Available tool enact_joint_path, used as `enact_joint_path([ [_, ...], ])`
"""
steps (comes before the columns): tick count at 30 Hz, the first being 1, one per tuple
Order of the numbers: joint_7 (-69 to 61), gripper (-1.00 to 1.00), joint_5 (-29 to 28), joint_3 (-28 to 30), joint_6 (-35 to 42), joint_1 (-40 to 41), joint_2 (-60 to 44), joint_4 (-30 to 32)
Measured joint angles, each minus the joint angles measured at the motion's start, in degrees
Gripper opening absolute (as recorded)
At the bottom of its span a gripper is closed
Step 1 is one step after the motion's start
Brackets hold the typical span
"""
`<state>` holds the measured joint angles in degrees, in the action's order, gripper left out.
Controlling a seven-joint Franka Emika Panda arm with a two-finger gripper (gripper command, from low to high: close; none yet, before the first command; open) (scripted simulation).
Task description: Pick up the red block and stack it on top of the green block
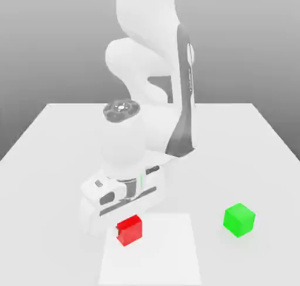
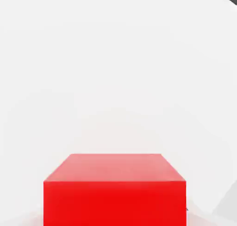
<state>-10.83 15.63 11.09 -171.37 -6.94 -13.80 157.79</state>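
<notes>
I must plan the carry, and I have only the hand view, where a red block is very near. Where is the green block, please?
Observer: The green block stands on the table, apart from the red block, toward the exterior view's right.
Operator: Does anything lie on top of the green one?
Observer: No, its top face is bare.
Operator: And where is the hand over the red one?
Observer: The gripper is low, holding the red block, which is lifted off the table.
</notes>
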Motion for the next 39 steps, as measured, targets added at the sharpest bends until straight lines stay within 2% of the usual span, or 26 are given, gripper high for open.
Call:
enact_joint_path([
  [6,6.15,-1.00,-8.62,7.08,3.16,-5.06,5.14,0.34],
  [12,10.74,-1.00,-15.01,10.01,6.32,-6.42,9.64,0.71],
  [18,12.36,-1.00,-17.17,10.35,8.98,-6.18,12.69,1.30],
  [25,11.82,-1.00,-16.28,10.13,11.26,-5.77,14.15,2.42],
  [34,-7.08,-1.00,-13.28,-1.20,14.04,0.45,14.39,2.12],
  [39,-19.16,-1.00,-12.54,-7.68,15.75,-10.30,15.12,1.43],
])
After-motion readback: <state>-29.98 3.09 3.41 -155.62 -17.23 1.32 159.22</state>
